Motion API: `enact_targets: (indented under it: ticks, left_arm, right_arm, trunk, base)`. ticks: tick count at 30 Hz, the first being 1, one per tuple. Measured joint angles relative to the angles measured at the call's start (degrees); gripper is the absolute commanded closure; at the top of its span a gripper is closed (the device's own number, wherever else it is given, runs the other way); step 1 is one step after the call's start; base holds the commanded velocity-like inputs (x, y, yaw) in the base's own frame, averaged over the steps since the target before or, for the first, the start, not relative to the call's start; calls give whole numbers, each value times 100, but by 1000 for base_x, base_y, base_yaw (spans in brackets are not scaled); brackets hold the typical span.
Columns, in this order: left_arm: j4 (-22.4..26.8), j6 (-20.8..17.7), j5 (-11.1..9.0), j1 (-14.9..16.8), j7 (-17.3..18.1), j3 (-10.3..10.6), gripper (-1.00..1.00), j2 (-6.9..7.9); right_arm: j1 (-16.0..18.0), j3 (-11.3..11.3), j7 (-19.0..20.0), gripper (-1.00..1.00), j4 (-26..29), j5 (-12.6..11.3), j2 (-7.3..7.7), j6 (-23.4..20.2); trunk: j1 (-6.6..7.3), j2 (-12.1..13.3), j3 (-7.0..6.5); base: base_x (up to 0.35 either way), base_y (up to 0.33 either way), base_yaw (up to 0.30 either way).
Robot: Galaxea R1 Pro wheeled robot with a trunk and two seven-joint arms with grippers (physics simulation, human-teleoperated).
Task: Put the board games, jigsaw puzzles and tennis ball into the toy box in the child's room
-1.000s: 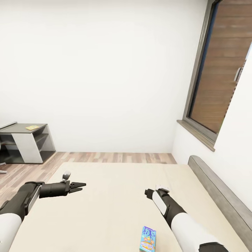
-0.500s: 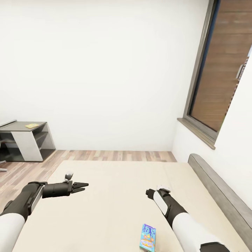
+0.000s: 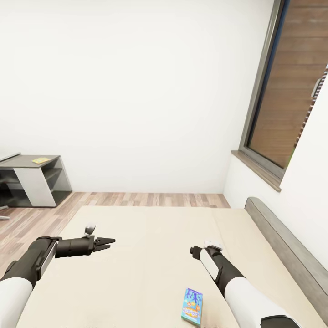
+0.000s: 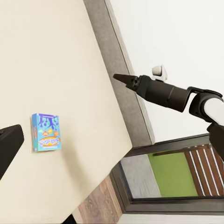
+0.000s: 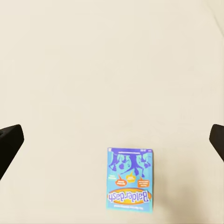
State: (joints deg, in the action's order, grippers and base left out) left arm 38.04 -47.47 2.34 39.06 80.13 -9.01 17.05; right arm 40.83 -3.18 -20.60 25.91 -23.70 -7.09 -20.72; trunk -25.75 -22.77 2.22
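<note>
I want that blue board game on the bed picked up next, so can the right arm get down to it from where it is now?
Probably yes. The blue board game lies flat on bare mattress with nothing around it, and the right gripper hangs above the bed with nothing between them in the right wrist view.

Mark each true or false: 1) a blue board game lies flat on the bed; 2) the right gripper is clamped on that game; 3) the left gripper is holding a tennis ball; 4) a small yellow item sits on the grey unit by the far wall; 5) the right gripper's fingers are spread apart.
1) True. The blue board game lies flat on the bed.
2) False. The right gripper hangs above the game, not touching it.
3) False. The left gripper holds nothing; its fingers are spread apart, pointing over the mattress.
4) True. A small yellow item rests on top of the grey unit.
5) True. In the right wrist view the two fingers sit at opposite edges, with the game between them below.
</note>
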Motion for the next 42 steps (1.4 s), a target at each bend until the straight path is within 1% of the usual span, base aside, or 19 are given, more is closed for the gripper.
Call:
enact_targets:
  ticks: [6,11,42]
  left_arm:
    - [0,0,-3,0,-196,0,-100,-19]
    - [0,24,-4,0,-253,3,-100,-8]
    - [0,35,-11,0,-297,-10,-100,-4]
  right_arm:
    - [0,0,192,-100,0,9,7,0]
    - [0,0,316,-100,0,17,9,-1]
    - [0,0,357,-100,-1,11,11,-8]
  trunk:
    - [0,0,56]
    - [0,0,103]
    - [0,-1,394]
  base:
    - [0,0,0]
    - [0,0,0]
    - [0,0,0]
